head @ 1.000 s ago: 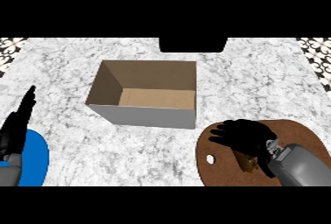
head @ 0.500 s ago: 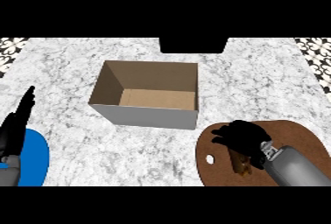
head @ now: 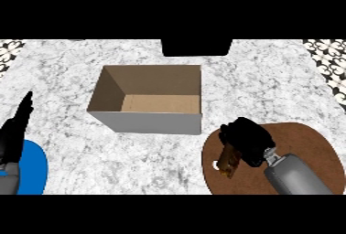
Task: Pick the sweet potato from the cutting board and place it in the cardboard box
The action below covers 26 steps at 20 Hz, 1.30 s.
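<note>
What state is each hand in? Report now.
Left hand: open, resting at the view's left edge.
Right hand: curled round the sweet potato.

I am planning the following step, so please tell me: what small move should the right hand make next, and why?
Probably lift the right hand a little, straight up. Its fingers curl round the sweet potato, which sits low over the cutting board. The cardboard box stands to its upper left, and its walls must be cleared first.
</note>
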Each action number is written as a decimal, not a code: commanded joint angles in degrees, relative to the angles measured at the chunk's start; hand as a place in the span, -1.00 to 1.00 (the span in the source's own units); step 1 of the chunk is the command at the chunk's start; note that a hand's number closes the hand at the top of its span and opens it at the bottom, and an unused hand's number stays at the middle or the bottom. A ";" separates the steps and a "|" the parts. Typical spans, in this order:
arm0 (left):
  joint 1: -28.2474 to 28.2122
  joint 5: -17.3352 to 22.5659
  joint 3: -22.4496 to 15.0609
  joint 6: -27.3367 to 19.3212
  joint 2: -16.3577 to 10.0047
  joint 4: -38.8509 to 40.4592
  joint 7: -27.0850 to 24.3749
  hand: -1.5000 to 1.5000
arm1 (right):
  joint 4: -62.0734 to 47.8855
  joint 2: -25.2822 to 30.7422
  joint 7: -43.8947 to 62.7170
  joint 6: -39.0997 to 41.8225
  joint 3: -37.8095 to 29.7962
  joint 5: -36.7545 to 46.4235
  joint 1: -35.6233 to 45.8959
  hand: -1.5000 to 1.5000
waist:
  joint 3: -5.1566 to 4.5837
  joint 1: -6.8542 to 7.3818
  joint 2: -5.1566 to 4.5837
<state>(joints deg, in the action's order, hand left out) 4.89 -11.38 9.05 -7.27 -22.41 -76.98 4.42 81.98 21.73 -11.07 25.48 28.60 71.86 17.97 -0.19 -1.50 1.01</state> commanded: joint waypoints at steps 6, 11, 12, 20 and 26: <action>-4.90 0.48 3.31 -2.23 -0.20 1.57 0.52 0.00 | 6.33 -15.49 35.71 -11.56 -18.89 -0.04 -13.15 1.00 | 0.08 -9.96 2.26; -4.86 0.69 4.43 -1.54 -2.18 0.67 0.23 0.00 | 18.51 -21.40 52.16 -16.52 -15.36 9.84 -17.47 1.00 | -0.21 -7.41 1.99; -6.34 1.14 3.96 -1.19 -0.95 1.22 -0.55 0.00 | 22.58 -21.47 54.40 -17.49 -14.78 11.41 -17.34 1.00 | -0.31 -6.76 2.04; -2.68 0.22 0.60 0.26 -0.03 -0.87 -1.41 0.00 | 38.21 -21.69 75.15 -12.11 12.79 29.25 -14.40 1.00 | -0.10 -0.47 0.21; 0.25 -0.47 -1.13 1.13 0.76 -0.28 -0.45 0.00 | 34.74 -21.70 92.04 -8.23 20.96 23.88 -0.13 1.00 | 0.03 2.59 -0.96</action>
<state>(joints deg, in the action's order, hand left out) 4.11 -11.40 9.12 -6.63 -22.31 -77.25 3.96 117.57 0.65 64.38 13.18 44.84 97.74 9.82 -0.23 -0.75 0.71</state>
